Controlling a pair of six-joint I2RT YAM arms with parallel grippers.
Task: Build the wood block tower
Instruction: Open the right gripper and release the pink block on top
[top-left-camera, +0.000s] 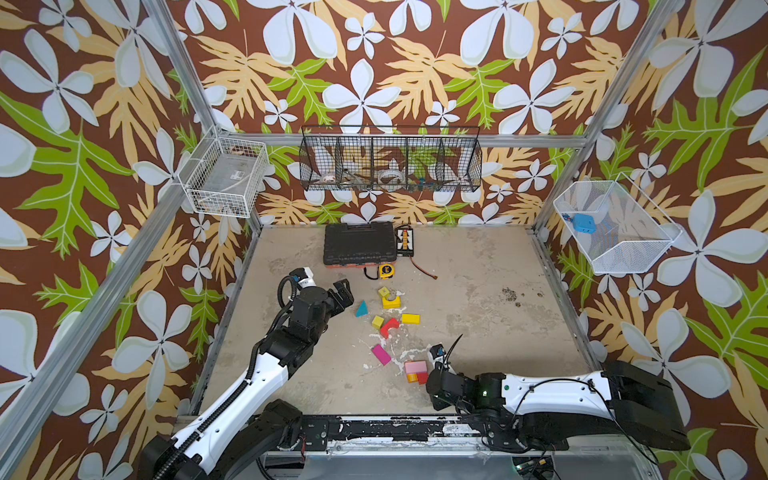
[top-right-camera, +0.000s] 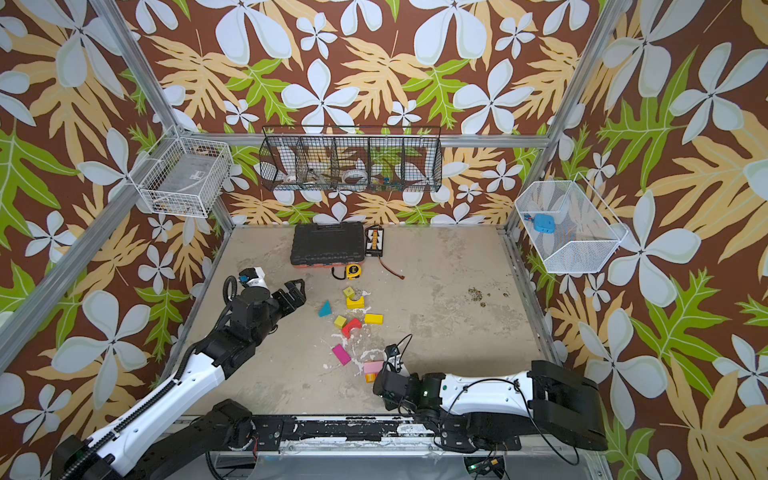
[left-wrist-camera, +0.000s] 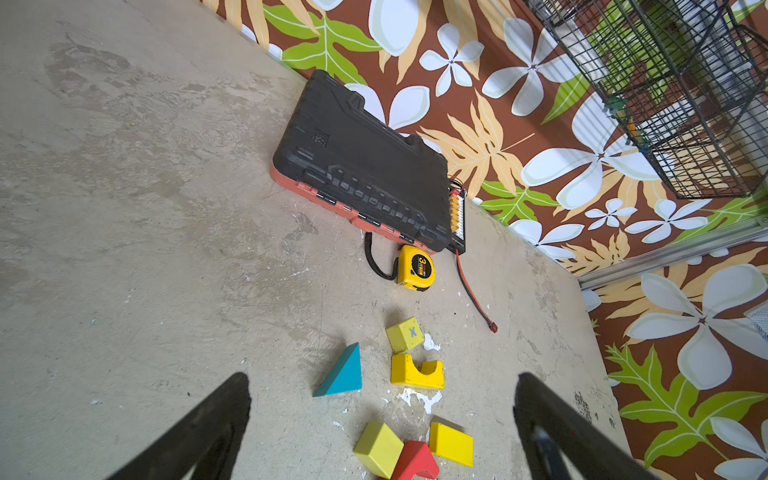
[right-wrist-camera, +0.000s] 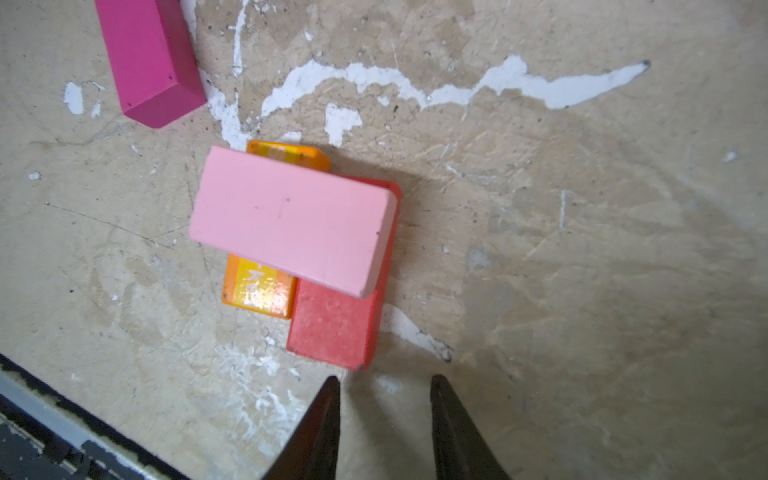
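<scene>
The tower (top-left-camera: 415, 370), one pink brick (right-wrist-camera: 291, 220) on an orange block (right-wrist-camera: 257, 291) and a red block (right-wrist-camera: 332, 328), stands near the table's (top-left-camera: 498, 332) front edge, bare room to its right. The right gripper (right-wrist-camera: 384, 378) is beside it, fingers slightly apart, empty; the left gripper (left-wrist-camera: 383, 376) is spread wide, empty. Loose: four yellow blocks (top-left-camera: 410, 319), one red arch (top-left-camera: 388, 327), one wedge (top-left-camera: 361, 309), one magenta brick (top-left-camera: 381, 354)

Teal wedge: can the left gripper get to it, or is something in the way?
Nothing visible is in the way. Only bare table lies between the open left gripper and the wedge.
</scene>
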